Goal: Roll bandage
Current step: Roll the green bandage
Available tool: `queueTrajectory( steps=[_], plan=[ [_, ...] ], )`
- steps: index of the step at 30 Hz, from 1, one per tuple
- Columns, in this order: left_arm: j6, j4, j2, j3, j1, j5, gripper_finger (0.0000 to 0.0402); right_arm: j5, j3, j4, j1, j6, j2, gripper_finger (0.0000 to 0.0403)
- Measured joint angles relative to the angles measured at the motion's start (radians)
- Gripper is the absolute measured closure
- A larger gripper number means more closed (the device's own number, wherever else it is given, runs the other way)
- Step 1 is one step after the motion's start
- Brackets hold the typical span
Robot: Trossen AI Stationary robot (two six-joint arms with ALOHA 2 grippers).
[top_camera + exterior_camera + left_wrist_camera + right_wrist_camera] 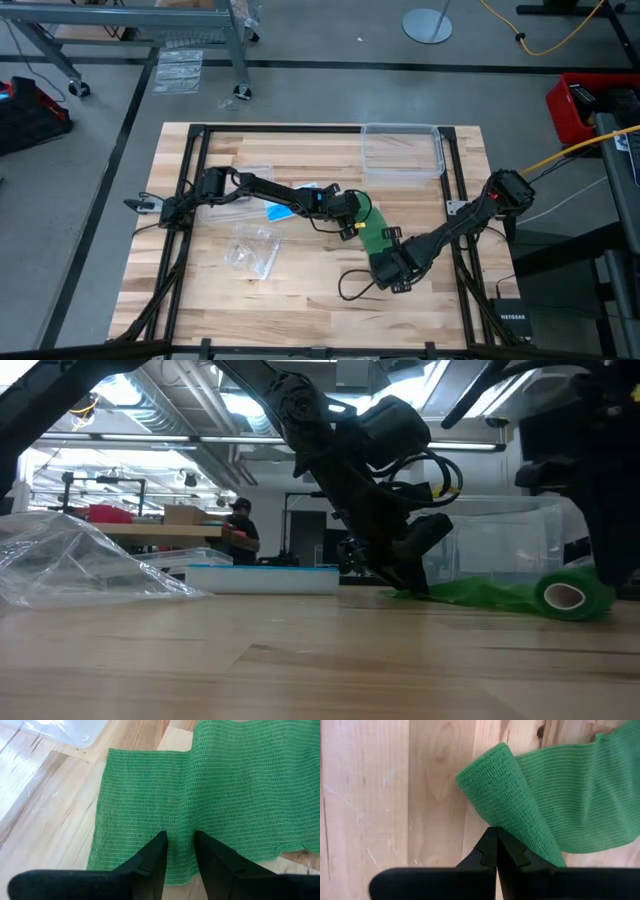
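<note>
Bandage (pixel 373 232) lies between arms; clear plastic box (pixel 292 203), seemingly, beside it.

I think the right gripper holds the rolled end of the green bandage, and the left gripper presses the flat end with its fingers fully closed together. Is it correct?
Not quite. The left gripper has its fingers apart, a narrow gap of bandage showing between them; the left wrist view shows this. Nor does the right gripper hold the rolled end: it is shut empty over it.

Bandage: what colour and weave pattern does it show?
Solid green bandage, ribbed open mesh; left wrist view.
</note>
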Motion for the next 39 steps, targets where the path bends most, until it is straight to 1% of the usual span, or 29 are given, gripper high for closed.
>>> queueTrajectory(
  steps=[10, 15, 21, 25, 39],
  plan=[
    [0.049, -0.006, 0.000, 0.000, 0.002, 0.001, 0.0306, -0.007, 0.000, -0.002, 0.003, 0.000, 0.001, 0.0402],
    [0.052, -0.015, 0.000, 0.000, 0.010, -0.032, 0.0306, -0.041, 0.000, -0.003, 0.003, 0.001, 0.001, 0.0402],
    [0.052, -0.018, 0.000, 0.000, 0.015, -0.044, 0.0306, -0.041, 0.000, 0.004, 0.003, 0.001, 0.001, 0.0402],
    [0.052, -0.018, 0.000, 0.000, 0.015, -0.044, 0.0306, -0.021, 0.000, 0.010, 0.003, 0.000, 0.001, 0.0402],
    [0.052, -0.019, 0.000, 0.000, 0.011, -0.044, 0.0306, 0.116, 0.000, 0.010, 0.003, 0.000, 0.001, 0.0402]
  ],
)
